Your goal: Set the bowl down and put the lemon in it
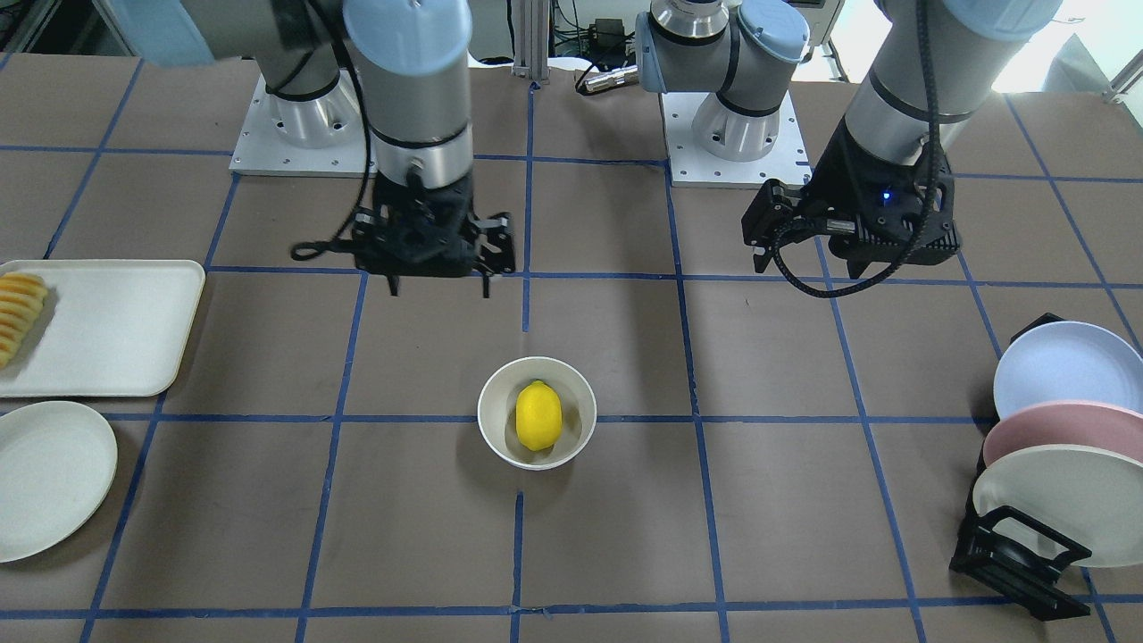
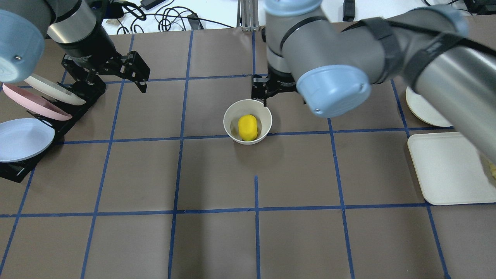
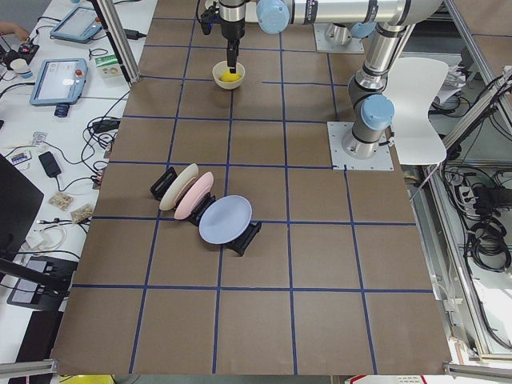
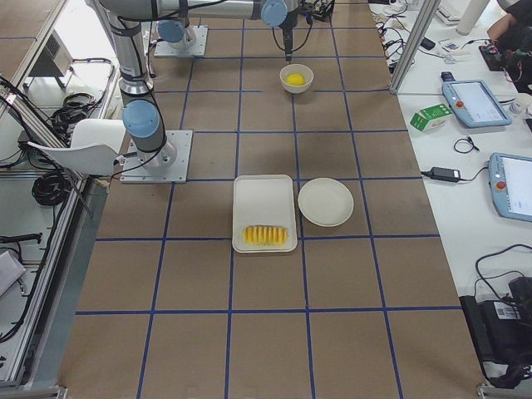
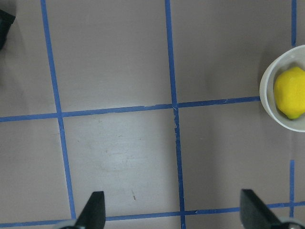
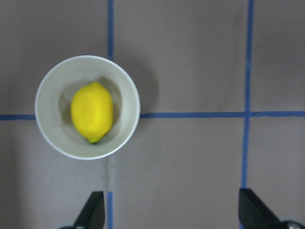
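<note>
The off-white bowl [image 1: 496, 393] stands upright near the middle of the table with the yellow lemon [image 1: 538, 416] lying inside it. Both also show in the overhead view, bowl [image 2: 231, 116] and lemon [image 2: 248, 128]. My right gripper [image 1: 439, 291] is open and empty, above the table just on the robot's side of the bowl. Its wrist view shows the bowl [image 6: 51, 90] and lemon [image 6: 92, 112] ahead of the spread fingertips [image 6: 96, 200]. My left gripper [image 1: 808, 266] is open and empty, well off to the side. Its wrist view catches the bowl [image 5: 267, 98] and lemon [image 5: 290, 93] at the right edge.
A white tray [image 1: 116, 326] with orange-yellow sliced food [image 1: 18, 313] and a flat white plate [image 1: 49, 478] lie on my right side. A black rack [image 1: 1018, 558] with blue, pink and white plates [image 1: 1063, 446] stands on my left side, near the left gripper.
</note>
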Available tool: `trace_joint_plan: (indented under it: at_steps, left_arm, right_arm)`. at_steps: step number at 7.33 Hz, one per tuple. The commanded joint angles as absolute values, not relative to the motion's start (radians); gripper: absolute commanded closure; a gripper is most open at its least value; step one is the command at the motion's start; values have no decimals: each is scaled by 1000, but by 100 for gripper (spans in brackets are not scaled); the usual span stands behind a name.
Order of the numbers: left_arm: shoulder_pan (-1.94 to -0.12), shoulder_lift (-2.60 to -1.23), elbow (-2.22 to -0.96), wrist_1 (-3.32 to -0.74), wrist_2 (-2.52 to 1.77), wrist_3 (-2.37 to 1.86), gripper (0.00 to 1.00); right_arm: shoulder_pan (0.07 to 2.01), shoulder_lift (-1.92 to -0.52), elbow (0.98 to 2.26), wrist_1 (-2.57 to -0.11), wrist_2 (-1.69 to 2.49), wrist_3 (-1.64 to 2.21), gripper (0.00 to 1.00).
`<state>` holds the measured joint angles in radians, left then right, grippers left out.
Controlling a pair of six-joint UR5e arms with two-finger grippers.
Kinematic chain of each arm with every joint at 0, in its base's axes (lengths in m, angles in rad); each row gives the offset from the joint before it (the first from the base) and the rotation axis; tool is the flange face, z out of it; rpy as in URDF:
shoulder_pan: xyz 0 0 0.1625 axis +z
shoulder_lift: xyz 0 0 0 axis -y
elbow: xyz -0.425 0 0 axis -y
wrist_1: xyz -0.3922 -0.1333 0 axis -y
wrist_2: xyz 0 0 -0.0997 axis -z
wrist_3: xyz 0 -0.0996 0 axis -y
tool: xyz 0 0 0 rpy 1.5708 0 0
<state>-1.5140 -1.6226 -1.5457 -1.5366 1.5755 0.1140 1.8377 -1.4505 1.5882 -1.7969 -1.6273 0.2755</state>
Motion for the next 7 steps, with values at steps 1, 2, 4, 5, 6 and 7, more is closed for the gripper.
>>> trace_joint_plan:
  at_steps: [1, 2, 4, 5, 6, 7]
  left_arm:
    - [-1514, -1624, -1546, -1539, 1577, 109, 0]
    - [-1514, -1624, -1545, -1537, 1572, 109, 0]
    - [-1514, -1626, -1546, -1536, 1575, 109, 0]
    - [-1514, -1628, -1546, -1534, 1575, 109, 0]
    - [-1516, -1628, -1548, -1534, 1575, 109, 0]
    - [-1516, -1626, -1548, -1534, 1574, 109, 0]
  right_arm:
    - [1679, -1604, 1586, -1654, -1597, 160, 0]
    - [1668, -1630, 1589, -1640, -1600, 153, 0]
    - [1667, -1637, 1594, -1631, -1601, 126, 5]
    - [1664, -1637, 1595, -1625, -1600, 57, 0]
    - [1664, -1635, 1594, -1626, -1595, 57, 0]
    - [1664, -1634, 1595, -1628, -1601, 51, 0]
